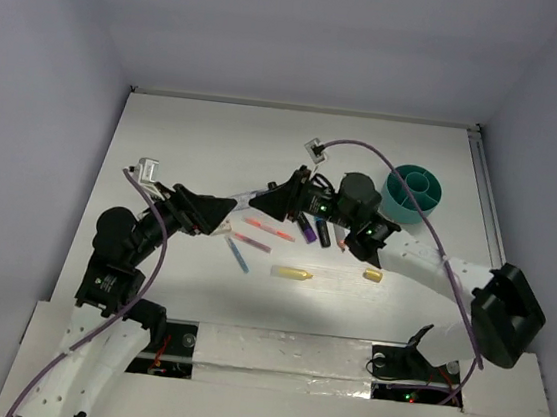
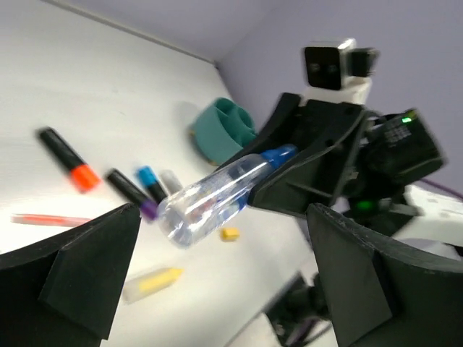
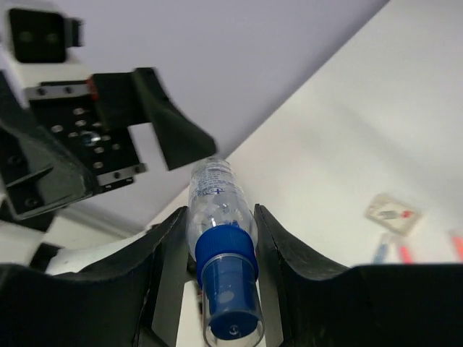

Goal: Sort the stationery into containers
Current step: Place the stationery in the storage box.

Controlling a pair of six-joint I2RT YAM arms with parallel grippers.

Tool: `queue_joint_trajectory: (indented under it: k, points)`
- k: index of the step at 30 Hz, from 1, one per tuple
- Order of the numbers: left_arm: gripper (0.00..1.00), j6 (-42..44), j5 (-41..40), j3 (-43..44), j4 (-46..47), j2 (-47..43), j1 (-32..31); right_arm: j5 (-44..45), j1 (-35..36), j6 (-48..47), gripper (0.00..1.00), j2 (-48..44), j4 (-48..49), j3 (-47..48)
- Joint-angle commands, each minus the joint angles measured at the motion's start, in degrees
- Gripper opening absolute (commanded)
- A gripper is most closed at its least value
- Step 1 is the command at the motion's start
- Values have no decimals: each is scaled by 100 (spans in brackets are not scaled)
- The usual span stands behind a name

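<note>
My right gripper is shut on a small clear bottle with a blue cap and holds it above the table, base pointing at my left gripper. In the left wrist view the bottle hangs just ahead of my open left gripper, untouched. From above, the right gripper and left gripper face each other mid-table. Pens lie below them: pink ones, a blue one, a yellow highlighter, a purple-capped marker. The teal cup stands at the back right.
A loose yellow cap lies near the right arm. A black marker with an orange end and a blue-capped one lie left of the cup. A small flat white packet lies on the table. Purple cables loop over both arms.
</note>
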Motion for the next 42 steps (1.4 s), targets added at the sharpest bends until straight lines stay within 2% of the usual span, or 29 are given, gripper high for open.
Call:
queue_joint_trajectory:
  k: [1,2,4,5,8,14,24,32,42]
  points:
    - [99,1316,-688,822,-1387,-10,2,686,-222,-1325,6,-644,-2099,794]
    - [99,1622,-734,902,-1528,-10,2,810,-318,-1509,6,-723,-2930,917]
    - [99,1879,-726,1043,-1827,-1,2,1274,-739,-1976,6,-916,-3769,1320]
    - [99,2106,-708,1061,-1907,-10,2,1434,-915,-2125,5,-978,-4635,1444]
    - [99,2319,-717,921,-1987,-106,2,2453,-1574,-2469,3,-1075,-5851,1840]
    - [99,2381,-558,692,-1768,-422,-200,3764,-2577,-2487,3,-812,-6795,2148]
    - [99,2302,-751,639,-1767,-1046,-832,4845,-3447,-2574,3,-126,-7702,3062]
    - [99,2249,-936,639,-1829,-1345,-1149,4626,-3940,-2636,3,172,-7763,3291]
    - [99,2205,-1086,657,-1873,-1469,-1360,4626,-4116,-2689,3,893,-7878,3696]
